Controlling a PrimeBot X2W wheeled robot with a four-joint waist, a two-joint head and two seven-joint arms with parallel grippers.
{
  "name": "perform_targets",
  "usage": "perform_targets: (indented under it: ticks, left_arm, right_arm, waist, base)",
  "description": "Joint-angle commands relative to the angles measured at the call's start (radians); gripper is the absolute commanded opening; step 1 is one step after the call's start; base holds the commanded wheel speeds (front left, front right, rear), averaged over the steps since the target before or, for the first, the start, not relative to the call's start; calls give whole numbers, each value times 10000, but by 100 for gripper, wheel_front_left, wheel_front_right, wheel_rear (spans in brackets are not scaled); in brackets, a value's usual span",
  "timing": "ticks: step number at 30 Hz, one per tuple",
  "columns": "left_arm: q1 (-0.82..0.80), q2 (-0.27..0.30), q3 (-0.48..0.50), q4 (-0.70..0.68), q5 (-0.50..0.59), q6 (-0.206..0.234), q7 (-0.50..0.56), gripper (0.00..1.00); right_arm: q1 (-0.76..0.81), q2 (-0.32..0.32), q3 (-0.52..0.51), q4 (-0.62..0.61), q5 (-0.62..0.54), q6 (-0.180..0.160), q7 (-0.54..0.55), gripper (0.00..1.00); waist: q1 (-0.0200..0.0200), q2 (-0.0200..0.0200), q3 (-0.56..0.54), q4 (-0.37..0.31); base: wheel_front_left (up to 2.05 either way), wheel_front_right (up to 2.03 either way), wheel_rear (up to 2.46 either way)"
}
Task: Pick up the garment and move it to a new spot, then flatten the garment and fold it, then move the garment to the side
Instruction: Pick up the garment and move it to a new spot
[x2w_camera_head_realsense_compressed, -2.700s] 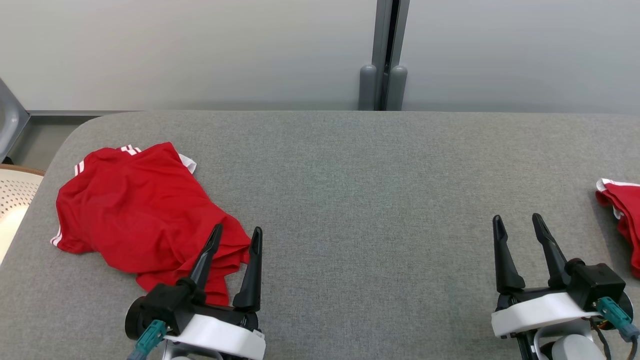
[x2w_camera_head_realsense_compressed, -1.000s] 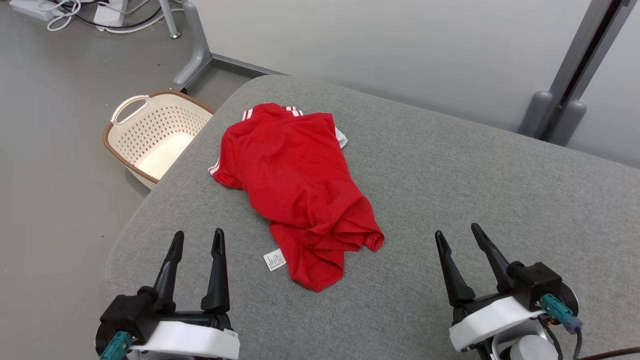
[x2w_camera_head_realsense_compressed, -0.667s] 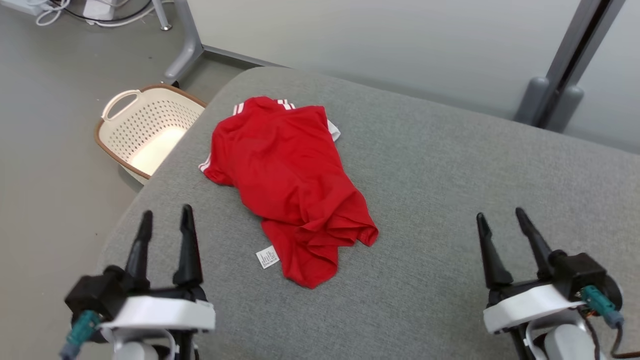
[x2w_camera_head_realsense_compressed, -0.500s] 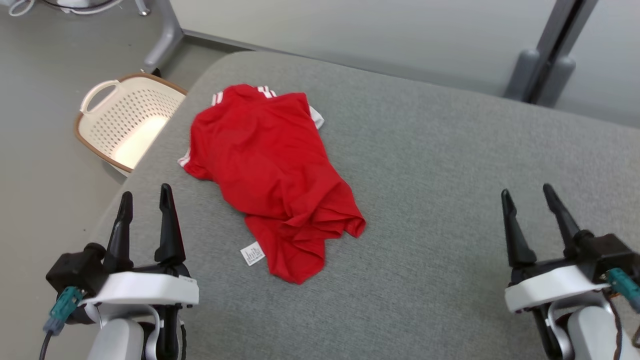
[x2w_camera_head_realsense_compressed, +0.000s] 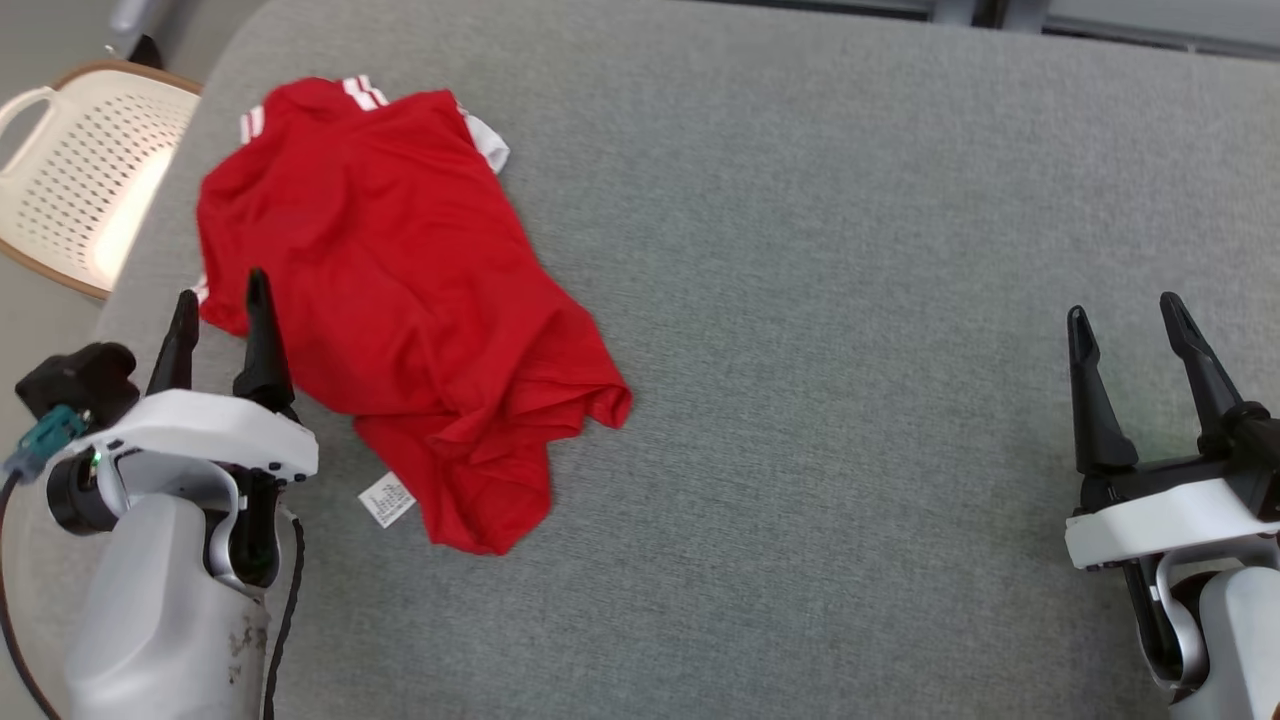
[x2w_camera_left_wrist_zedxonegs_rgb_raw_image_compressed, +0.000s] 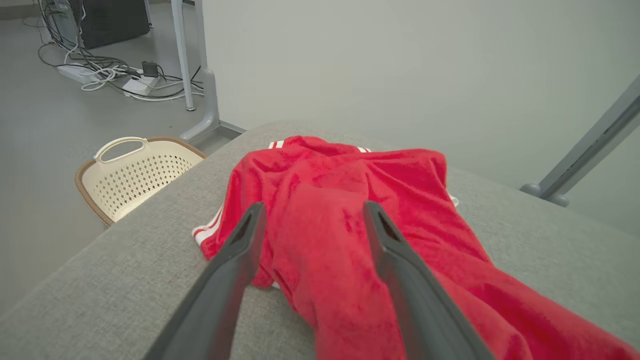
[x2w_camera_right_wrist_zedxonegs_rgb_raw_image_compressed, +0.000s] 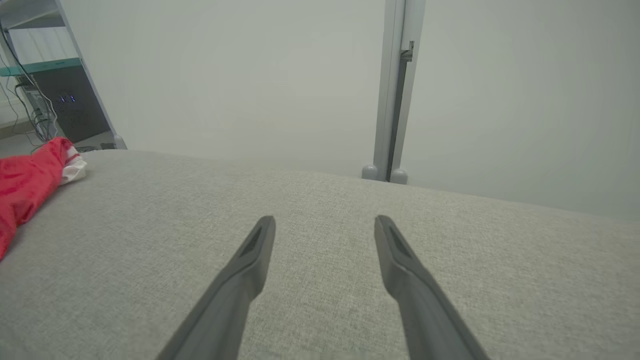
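Observation:
A crumpled red shirt (x2w_camera_head_realsense_compressed: 400, 290) with white sleeve stripes and a white label lies on the left part of the grey padded table (x2w_camera_head_realsense_compressed: 850, 250). My left gripper (x2w_camera_head_realsense_compressed: 220, 290) stands open at the shirt's near-left edge, fingertips by a sleeve. From the left wrist, the red shirt (x2w_camera_left_wrist_zedxonegs_rgb_raw_image_compressed: 345, 210) lies just beyond the left gripper (x2w_camera_left_wrist_zedxonegs_rgb_raw_image_compressed: 312, 210), between its spread fingers. My right gripper (x2w_camera_head_realsense_compressed: 1125, 312) is open over bare table far to the right. The right wrist view has the right gripper (x2w_camera_right_wrist_zedxonegs_rgb_raw_image_compressed: 325, 222) above grey fabric, with the shirt (x2w_camera_right_wrist_zedxonegs_rgb_raw_image_compressed: 25, 185) at the far left edge.
A cream perforated laundry basket (x2w_camera_head_realsense_compressed: 80, 180) sits on the floor off the table's left edge; the basket (x2w_camera_left_wrist_zedxonegs_rgb_raw_image_compressed: 135, 172) also appears from the left wrist. Cables and a power strip (x2w_camera_left_wrist_zedxonegs_rgb_raw_image_compressed: 115, 80) lie on the floor behind. A grey post (x2w_camera_right_wrist_zedxonegs_rgb_raw_image_compressed: 395, 100) stands against the wall.
The head camera has tilted down and swung, shifting the whole picture. My left gripper has come up to the shirt's near-left edge. The shirt lies as before.

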Motion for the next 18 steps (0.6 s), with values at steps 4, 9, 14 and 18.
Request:
perform_targets:
  ticks: [4,9,14,18]
  left_arm:
    - [-854,311,-244,951,74,-185,501,100]
    - [-1555,577,-364,2197,114,45,1256,100]
    - [-2057,695,-689,3324,307,63,1968,100]
    - [-2307,672,-910,3929,295,-195,2142,0]
  right_arm:
    - [-184,-49,35,-108,-140,2,-35,100]
    - [-307,-124,115,-166,-169,1,-18,100]
    - [-355,-191,135,-202,-175,1,-8,100]
    - [-374,-158,211,-98,-228,1,-60,100]
  waist:
    - [-1,0,728,-490]
    - [-1,0,1050,-644]
    - [-1,0,1233,-751]
    - [-1,0,1233,-840]
  base:
    - [0,0,0]
    - [0,0,0]
    - [0,0,0]
    - [0,0,0]
